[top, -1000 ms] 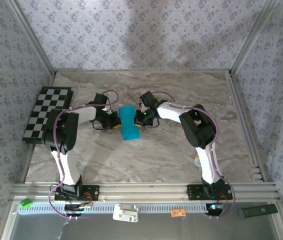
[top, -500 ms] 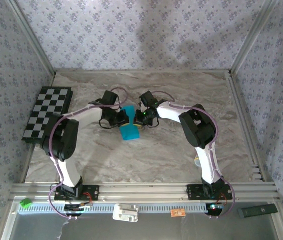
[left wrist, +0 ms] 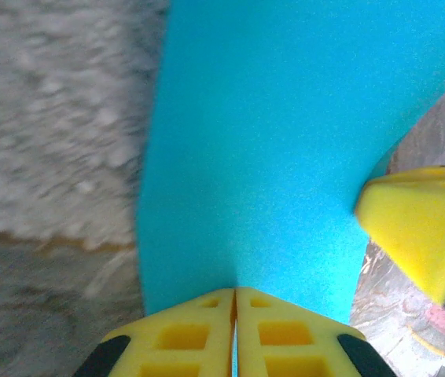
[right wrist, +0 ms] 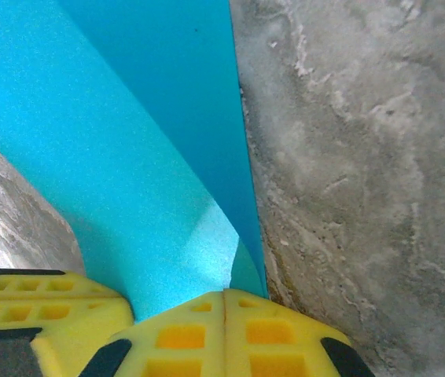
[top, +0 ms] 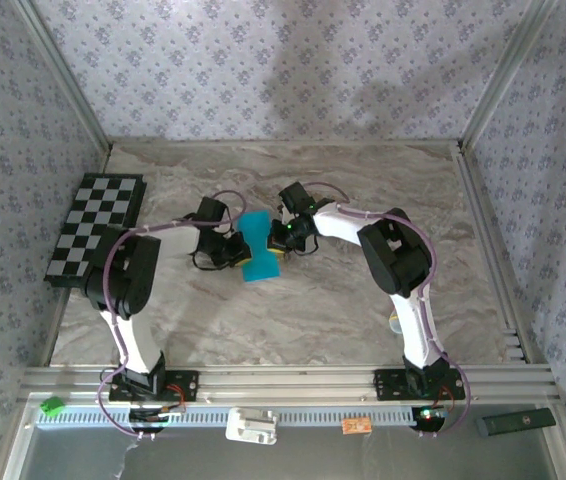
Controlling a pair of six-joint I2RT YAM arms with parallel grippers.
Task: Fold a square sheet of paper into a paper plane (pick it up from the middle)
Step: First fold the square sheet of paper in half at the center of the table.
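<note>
I saw the left gripper (left wrist: 235, 292) and right gripper (right wrist: 224, 295) shut at opposite edges of the thin teal-blue paper sheet (top: 256, 247).

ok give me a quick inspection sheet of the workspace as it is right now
surface: marbled grey table
job's things: teal square sheet of paper lying between the two hands, bowed, no plane shape yet
clutter: checkered board at the table's left edge; green piece, white part, orange tag and black bar on the near ledge
hands: left hand shut, empty, moving along one side of the sheet; right hand shut on the opposite side
cables: purple cable looped along the left arm
surroundings: patterned walls, aluminium frame
</note>
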